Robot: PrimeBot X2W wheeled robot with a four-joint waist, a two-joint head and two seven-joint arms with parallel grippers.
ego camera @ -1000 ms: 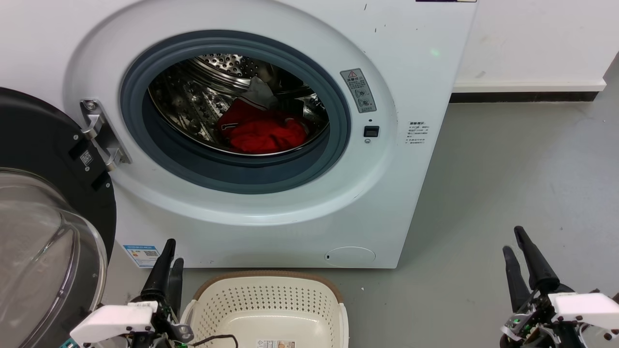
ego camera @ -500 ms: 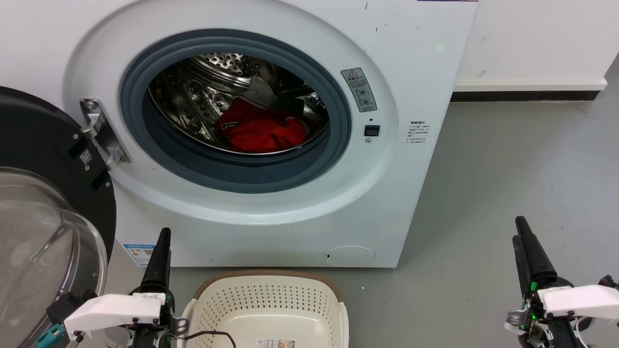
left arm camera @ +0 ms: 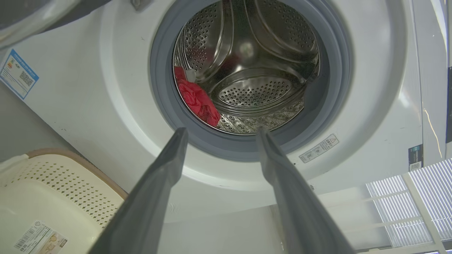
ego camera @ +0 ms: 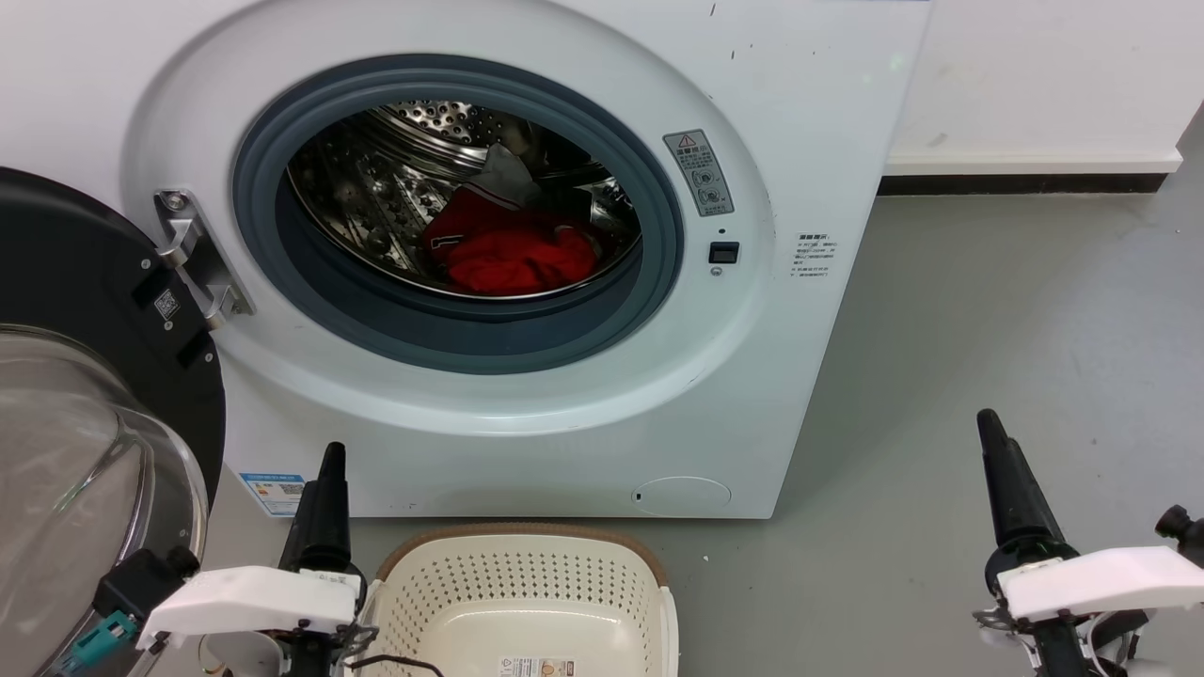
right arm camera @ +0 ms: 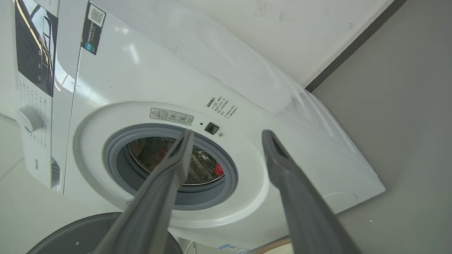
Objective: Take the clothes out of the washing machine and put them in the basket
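Note:
The washing machine point(ego camera: 781, 141) stands with its porthole open. The clothes lie at the bottom of its steel drum: a red heap point(ego camera: 513, 254) with a grey cloth piece point(ego camera: 503, 174) behind it. The red heap point(left arm camera: 197, 100) also shows in the left wrist view, and a sliver of red point(right arm camera: 219, 169) in the right wrist view. The cream basket point(ego camera: 522, 578) sits on the floor before the machine, with nothing inside that I can see. My left gripper point(ego camera: 331, 453) stands open beside the basket's left rim. My right gripper point(ego camera: 986, 418) is open over the floor to the right. Both hold nothing.
The black-framed glass door point(ego camera: 85, 423) hangs open at the left, close to my left arm. Grey floor point(ego camera: 988, 310) stretches to the right of the machine up to a white wall with a dark skirting point(ego camera: 1025, 185).
Both wrists have rolled, so in the head view each pair of fingers now lines up as one. The right gripper has risen a little toward the machine.

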